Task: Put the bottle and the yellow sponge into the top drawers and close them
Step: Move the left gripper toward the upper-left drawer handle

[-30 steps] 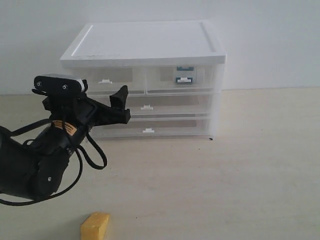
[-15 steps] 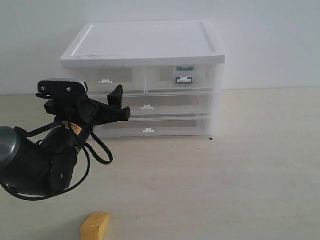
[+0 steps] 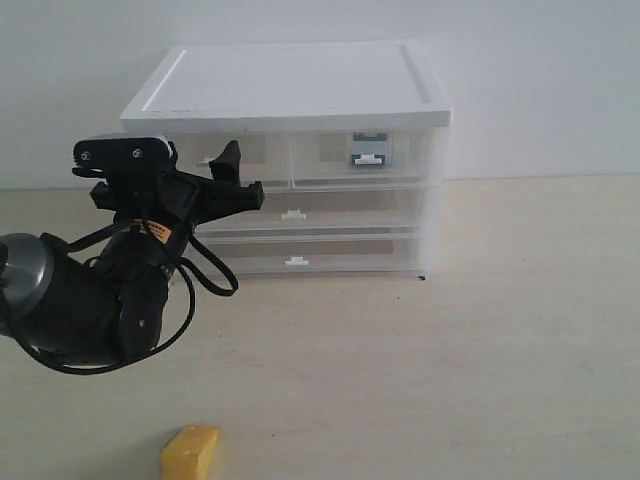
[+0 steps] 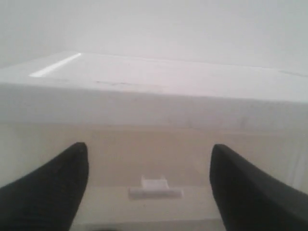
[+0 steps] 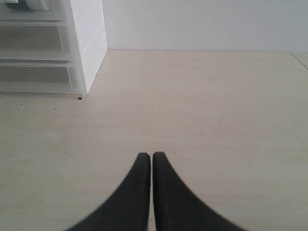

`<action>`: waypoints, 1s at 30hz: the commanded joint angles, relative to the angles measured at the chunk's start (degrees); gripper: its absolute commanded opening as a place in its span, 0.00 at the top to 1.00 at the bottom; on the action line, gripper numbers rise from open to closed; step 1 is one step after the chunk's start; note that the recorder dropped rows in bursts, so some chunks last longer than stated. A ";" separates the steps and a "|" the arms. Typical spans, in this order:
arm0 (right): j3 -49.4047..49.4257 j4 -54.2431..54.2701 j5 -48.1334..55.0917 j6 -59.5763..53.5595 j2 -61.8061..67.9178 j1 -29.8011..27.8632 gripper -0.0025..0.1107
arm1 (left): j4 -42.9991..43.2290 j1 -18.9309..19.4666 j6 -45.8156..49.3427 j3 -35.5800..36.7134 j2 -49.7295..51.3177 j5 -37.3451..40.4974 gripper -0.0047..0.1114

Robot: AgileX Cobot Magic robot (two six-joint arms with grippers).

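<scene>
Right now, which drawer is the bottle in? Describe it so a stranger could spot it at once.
Find the white plastic cabinet against the wall. Its top row is split in two; take the right-hand translucent drawer in the exterior view. Only it shows the blue-teal label of the small white bottle behind its white tab handle.
</scene>
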 commanded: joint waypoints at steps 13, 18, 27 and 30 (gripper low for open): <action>-0.03 0.13 -0.27 0.06 -0.23 0.06 0.98 | -0.16 0.03 4.06 -1.16 -0.05 4.48 0.57; -0.03 0.13 -0.27 0.06 -0.23 0.06 0.98 | -0.16 0.03 4.91 -1.16 -0.05 5.43 0.91; -0.03 0.13 -0.27 0.06 -0.23 0.06 0.98 | -0.33 -0.50 5.87 0.56 -0.92 3.99 0.92; -0.03 0.13 -0.27 0.06 -0.23 0.06 0.98 | -0.75 -1.44 6.60 2.25 -2.52 2.33 0.92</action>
